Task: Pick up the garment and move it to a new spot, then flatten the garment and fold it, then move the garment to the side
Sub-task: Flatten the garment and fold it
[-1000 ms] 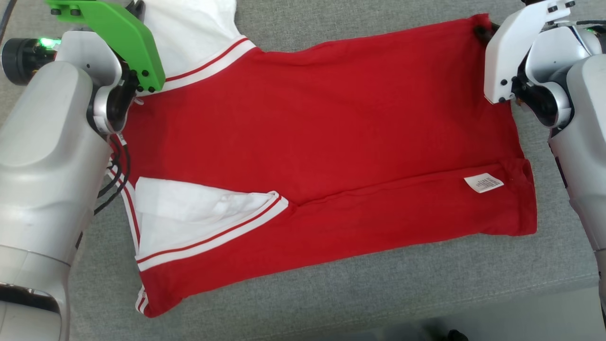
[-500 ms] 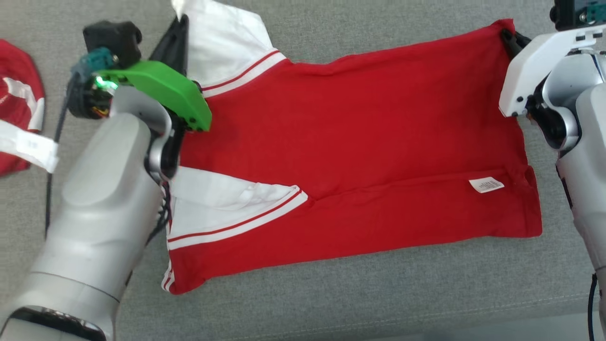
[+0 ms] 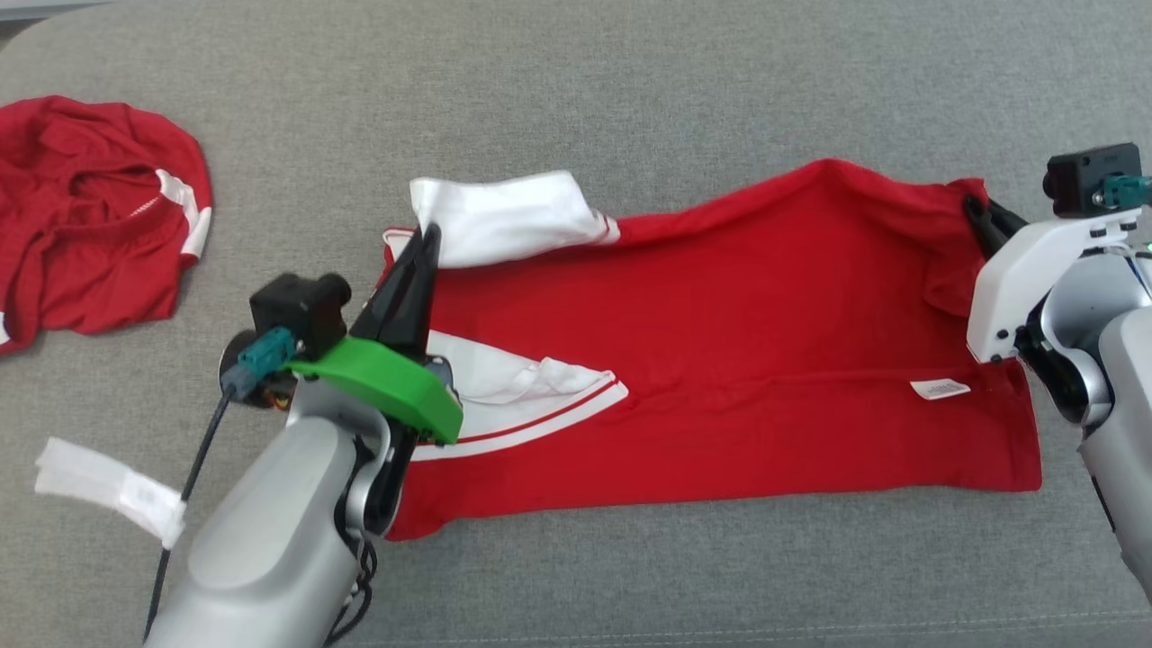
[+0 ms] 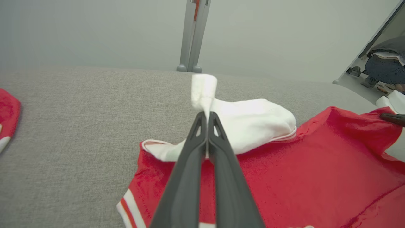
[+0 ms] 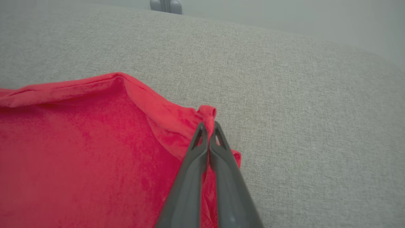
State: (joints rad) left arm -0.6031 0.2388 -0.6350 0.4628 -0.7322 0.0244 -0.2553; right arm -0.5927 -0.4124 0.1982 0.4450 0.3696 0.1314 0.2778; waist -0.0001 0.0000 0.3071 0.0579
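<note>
Cushion (image 3: 630,108) w/ garment (image 3: 738,342), 2nd shirt (image 3: 81,243), strip (image 3: 99,481)

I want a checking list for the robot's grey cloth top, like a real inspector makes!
Surface: grey fabric surface, no spills seen.
Job's things: red garment, spread out, near edge folded over.
Clutter: second red garment, crumpled far left; white strip, near left.
Grippers: left gripper shut on the white sleeve; right gripper shut on a red corner.
Cables: dark cable hanging from the left wrist.
Surroundings: grey post behind; a person far off.
</note>
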